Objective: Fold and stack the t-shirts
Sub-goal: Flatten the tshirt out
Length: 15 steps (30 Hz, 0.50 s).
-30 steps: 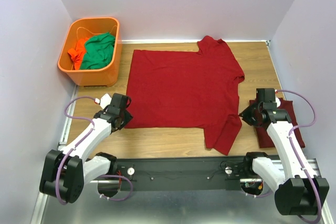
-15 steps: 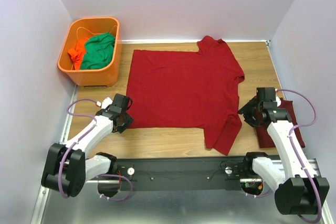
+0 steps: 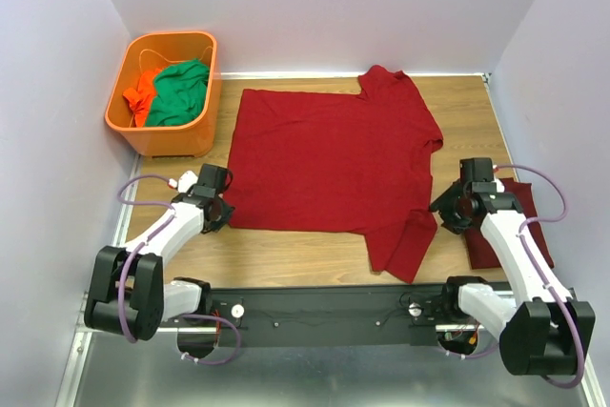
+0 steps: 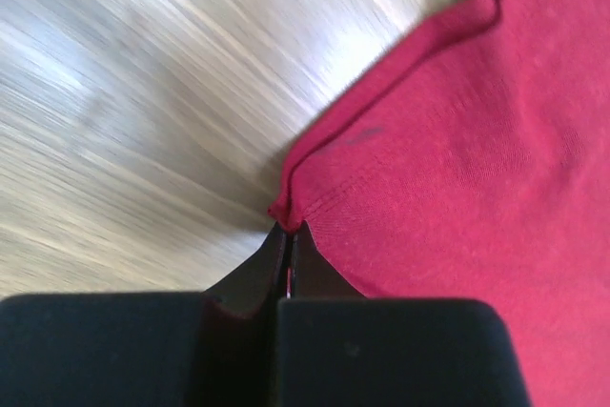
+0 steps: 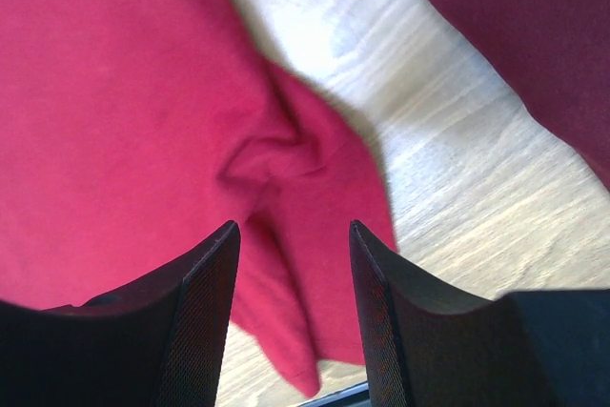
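Centre of the table, top view: spread t-shirt (image 3: 329, 159), dark red, lies flat on the wooden table (image 3: 286, 254), filling most of the middle of the frame; one sleeve reaches toward the upper right, the other hangs toward the lower right with its end creased.
Right edge, top view: folded t-shirt (image 3: 484, 250), same dark red, lies as a small flat packet beside the spread one and apart from it, partly hidden under the right arm.
Left gripper (image 3: 221, 209): sits at the lower-left corner of the spread t-shirt, low on the table.
Left gripper, wrist view: fingers pressed together at (image 4: 289, 235), with the hem corner of the spread t-shirt (image 4: 457, 159) pinched between the tips; the cloth puckers into a small ridge right at the pinch, and bare wood fills the upper left of the frame.
Right gripper (image 3: 446, 209): stands at the lower-right sleeve of the spread t-shirt.
Right gripper, wrist view: jaws apart (image 5: 291, 228), with the crumpled sleeve edge below the gap; nothing is between the fingers.
Upper right, right wrist view: folded t-shirt (image 5: 534, 26) shows as a darker patch across a strip of bare wood.
Upper left, top view: orange basket (image 3: 172, 140) holds a green garment (image 3: 179, 92) and an orange garment (image 3: 141, 92).
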Available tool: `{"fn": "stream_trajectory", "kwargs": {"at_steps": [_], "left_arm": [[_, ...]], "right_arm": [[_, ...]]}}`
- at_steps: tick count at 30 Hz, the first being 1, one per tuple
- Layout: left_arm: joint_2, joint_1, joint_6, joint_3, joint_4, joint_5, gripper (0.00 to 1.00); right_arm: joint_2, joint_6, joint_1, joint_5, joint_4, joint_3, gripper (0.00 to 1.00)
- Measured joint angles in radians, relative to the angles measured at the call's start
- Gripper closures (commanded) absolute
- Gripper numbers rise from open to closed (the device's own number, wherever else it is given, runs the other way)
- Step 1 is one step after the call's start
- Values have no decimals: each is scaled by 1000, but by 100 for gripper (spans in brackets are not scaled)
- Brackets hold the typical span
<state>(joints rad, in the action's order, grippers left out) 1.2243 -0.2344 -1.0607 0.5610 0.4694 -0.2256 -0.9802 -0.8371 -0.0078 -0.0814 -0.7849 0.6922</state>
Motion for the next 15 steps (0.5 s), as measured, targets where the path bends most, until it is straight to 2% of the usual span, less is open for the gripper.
{"fn": "stream_trajectory", "kwargs": {"at_steps": [9, 15], "left_arm": [[-83, 165, 36, 2, 1, -45, 100], [-101, 187, 53, 2, -16, -42, 100]], "right_arm": [[-82, 0, 0, 0, 48, -69, 43], [-148, 11, 0, 2, 169, -65, 47]]}}
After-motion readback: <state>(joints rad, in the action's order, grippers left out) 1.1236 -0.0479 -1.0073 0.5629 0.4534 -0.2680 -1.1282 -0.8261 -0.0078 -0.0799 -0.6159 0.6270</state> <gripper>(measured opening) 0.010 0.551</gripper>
